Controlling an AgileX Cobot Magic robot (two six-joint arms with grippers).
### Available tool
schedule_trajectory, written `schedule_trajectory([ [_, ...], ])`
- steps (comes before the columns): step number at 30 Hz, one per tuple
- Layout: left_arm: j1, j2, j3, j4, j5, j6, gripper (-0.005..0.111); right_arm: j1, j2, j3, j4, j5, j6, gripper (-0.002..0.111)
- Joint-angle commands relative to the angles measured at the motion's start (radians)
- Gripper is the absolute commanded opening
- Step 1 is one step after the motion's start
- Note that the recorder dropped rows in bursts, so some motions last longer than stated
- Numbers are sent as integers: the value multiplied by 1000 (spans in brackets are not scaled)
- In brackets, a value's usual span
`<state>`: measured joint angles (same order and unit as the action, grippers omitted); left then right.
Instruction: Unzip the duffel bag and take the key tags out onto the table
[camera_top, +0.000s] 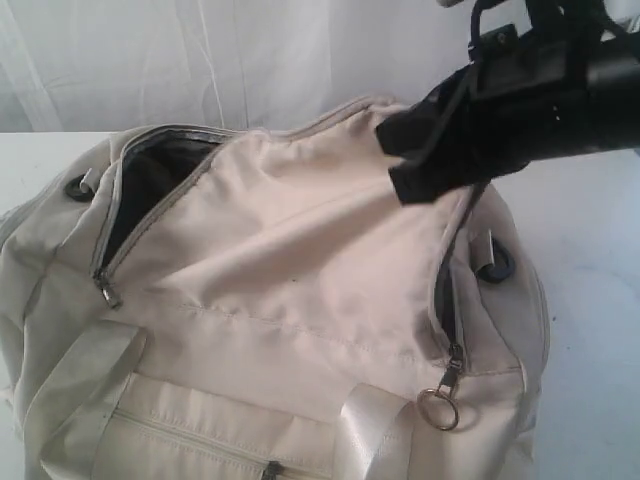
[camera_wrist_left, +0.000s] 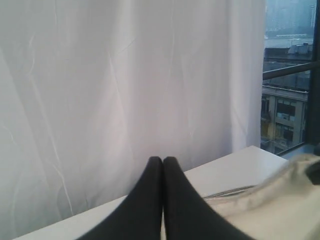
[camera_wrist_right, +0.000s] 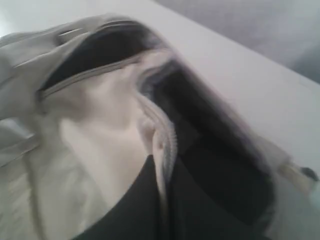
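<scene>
The cream-white duffel bag (camera_top: 290, 300) fills the table (camera_top: 600, 300). Its top flap is unzipped round the far edge, and dark lining (camera_top: 150, 190) shows in the gap. My right gripper (camera_top: 393, 160) is at the flap's far right corner. In the right wrist view it (camera_wrist_right: 162, 162) is shut on the flap's grey zipper edge (camera_wrist_right: 165, 135), beside the dark opening (camera_wrist_right: 210, 150). My left gripper (camera_wrist_left: 163, 161) is shut and empty. It points at the curtain, with the bag (camera_wrist_left: 280, 200) beside it. The key tags are hidden.
A zipper pull with a metal ring (camera_top: 440, 405) hangs at the bag's front right. A second slider (camera_top: 107, 292) sits at the left. Webbing handles (camera_top: 80, 380) and a zipped side pocket (camera_top: 200, 445) face the front. A white curtain (camera_wrist_left: 125, 75) and a window (camera_wrist_left: 290, 75) lie behind.
</scene>
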<state>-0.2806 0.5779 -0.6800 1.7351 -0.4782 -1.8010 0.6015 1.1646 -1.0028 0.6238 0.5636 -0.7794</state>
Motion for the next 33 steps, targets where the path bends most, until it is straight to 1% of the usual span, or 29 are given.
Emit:
schedule_trajectory([
  [1, 3, -7, 20, 9, 49, -8, 0, 68, -64, -2, 151, 317, -260, 0],
  [3, 3, -7, 20, 9, 56, -8, 0, 93, -69, -2, 167, 431, -272, 0],
  [4, 3, -7, 20, 9, 59, -8, 0, 114, -69, 0, 167, 533, -272, 0],
  [7, 3, -7, 20, 9, 59, -8, 0, 163, -69, 17, 176, 652, -272, 0],
  [9, 3, -7, 20, 9, 57, -8, 0, 209, -69, 41, 180, 658, -260, 0],
  [13, 3, -7, 20, 9, 57, -8, 0, 313, -69, 155, 175, 658, -180, 0],
  [14, 3, -7, 20, 9, 59, -8, 0, 323, -69, 172, 175, 649, -173, 0],
  [18, 3, -7, 20, 9, 62, -8, 0, 424, -69, 276, 175, 596, -151, 2],
  [19, 3, -7, 20, 9, 62, -8, 0, 456, -69, 297, 175, 542, -138, 8],
  [21, 3, -7, 20, 9, 58, -8, 0, 476, -69, 309, 173, 488, -122, 18],
  [23, 3, -7, 20, 9, 56, -8, 0, 481, -69, 317, 175, 445, -97, 32],
  [25, 3, -7, 20, 9, 56, -8, 0, 484, -69, 317, 181, 416, -65, 49],
  [26, 3, -7, 20, 9, 56, -8, 0, 484, -69, 317, 191, 408, -55, 56],
  [27, 3, -7, 20, 9, 53, -8, 0, 484, -74, 315, 202, 405, -50, 60],
  [31, 3, -7, 20, 9, 53, -8, 0, 484, -110, 297, 369, 387, -54, 58],
  [33, 3, -7, 20, 9, 60, -8, 0, 484, -136, 278, 418, 383, -77, 58],
])
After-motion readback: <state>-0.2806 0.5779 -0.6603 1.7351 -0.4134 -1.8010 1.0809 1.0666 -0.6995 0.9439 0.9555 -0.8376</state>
